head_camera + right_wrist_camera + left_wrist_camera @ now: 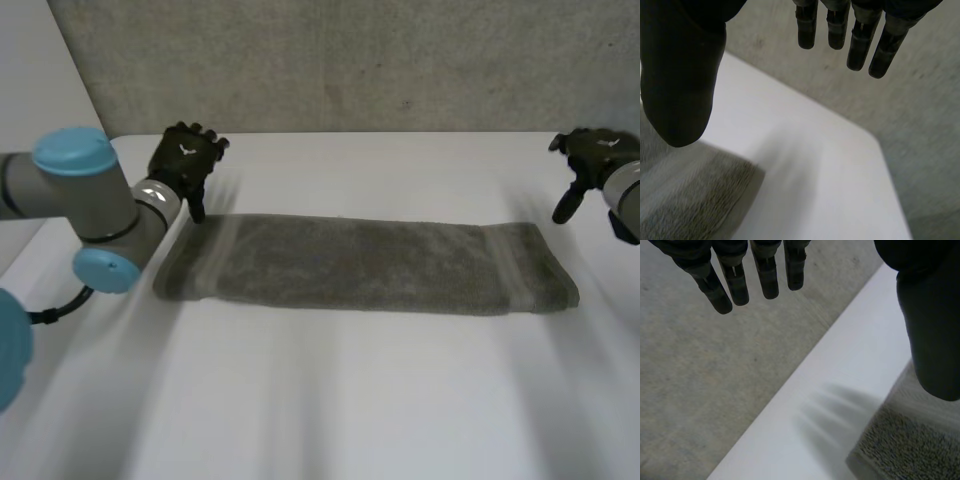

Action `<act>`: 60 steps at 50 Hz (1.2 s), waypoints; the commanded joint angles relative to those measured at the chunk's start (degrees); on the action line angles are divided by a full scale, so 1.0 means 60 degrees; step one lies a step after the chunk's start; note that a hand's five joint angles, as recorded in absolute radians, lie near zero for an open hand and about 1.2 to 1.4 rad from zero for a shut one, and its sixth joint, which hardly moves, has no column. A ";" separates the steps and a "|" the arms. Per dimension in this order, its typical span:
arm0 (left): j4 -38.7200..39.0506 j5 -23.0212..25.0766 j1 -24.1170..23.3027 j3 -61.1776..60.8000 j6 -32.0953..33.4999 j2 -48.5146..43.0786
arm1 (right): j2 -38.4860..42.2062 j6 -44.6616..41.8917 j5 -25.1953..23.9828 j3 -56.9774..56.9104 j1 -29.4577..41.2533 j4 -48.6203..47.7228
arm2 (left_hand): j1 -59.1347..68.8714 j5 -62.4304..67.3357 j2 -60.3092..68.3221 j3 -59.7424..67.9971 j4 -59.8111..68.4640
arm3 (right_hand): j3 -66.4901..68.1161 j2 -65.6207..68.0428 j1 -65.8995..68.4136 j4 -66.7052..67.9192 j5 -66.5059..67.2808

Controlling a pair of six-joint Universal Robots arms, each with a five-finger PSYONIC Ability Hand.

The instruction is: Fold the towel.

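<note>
Two open: left robot hand (185, 160) and right robot hand (592, 158) by a flat towel (360, 265)

The left robot hand hangs with its fingers (735, 282) straight and spread and its thumb (930, 330) set apart from them, holding nothing. In the left wrist view the thumb sits over the towel's far left corner; whether it touches the cloth cannot be told. The right robot hand is slack too, fingers (860, 42) straight, thumb (680, 75) well apart from them, and it grips nothing. It hovers just past the towel's far right corner, above bare bench (330, 400). The grey towel lies flat as a long strip across the middle of the white bench, running from one robot hand to the other, with a paler stripe near each short end. A grey wall (350, 60) rises behind the bench's far edge.
</note>
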 commanded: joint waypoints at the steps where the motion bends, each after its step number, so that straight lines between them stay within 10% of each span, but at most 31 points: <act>1: 0.0017 0.0065 0.0077 -0.1816 -0.0734 0.1869 | -0.1977 -0.0264 -0.0342 0.2387 -0.0080 -0.0725 | -0.0787 -0.2103 -0.0715 -0.0634 -0.0722 | -0.0619 -0.0670 -0.0559 -0.0733 -0.0556; 25: 0.2215 0.0109 -0.0186 -0.7065 -0.1981 0.5155 | -0.1116 -0.2140 -0.1105 0.5937 -0.0124 -0.2952 | -0.0815 -0.2131 -0.0743 -0.0662 -0.0750 | 0.3123 0.3073 0.3184 0.3010 0.3186; 33: 0.2244 0.0124 0.0048 -0.7314 -0.2523 0.5389 | -0.0955 -0.2184 -0.1120 0.5688 -0.0432 -0.2835 | -0.0843 -0.2159 -0.0771 -0.0690 -0.0778 | 0.6712 0.6662 0.6772 0.6598 0.6775; 35: 0.2244 0.0124 0.0121 -0.7343 -0.2523 0.5389 | -0.0940 -0.2169 -0.1091 0.5703 -0.0665 -0.2835 | -0.0815 -0.2132 -0.0744 -0.0662 -0.0750 | 1.1025 1.0975 1.1086 1.0912 1.1088; 51: 0.2229 0.0124 0.0121 -0.7431 -0.2523 0.5579 | -0.1437 -0.3062 -0.1047 0.4651 -0.2922 -0.2075 | -0.0843 -0.2159 -0.0771 -0.0690 -0.0778 | 1.1047 1.0997 1.1108 1.0934 1.1110; 60: 0.2244 0.0109 0.0092 -0.7460 -0.2523 0.5697 | -0.1892 -0.2085 -0.1062 0.2602 -0.0689 -0.1034 | -0.0815 -0.2131 -0.0743 -0.0662 -0.0750 | 1.1047 1.0997 1.1108 1.0934 1.1110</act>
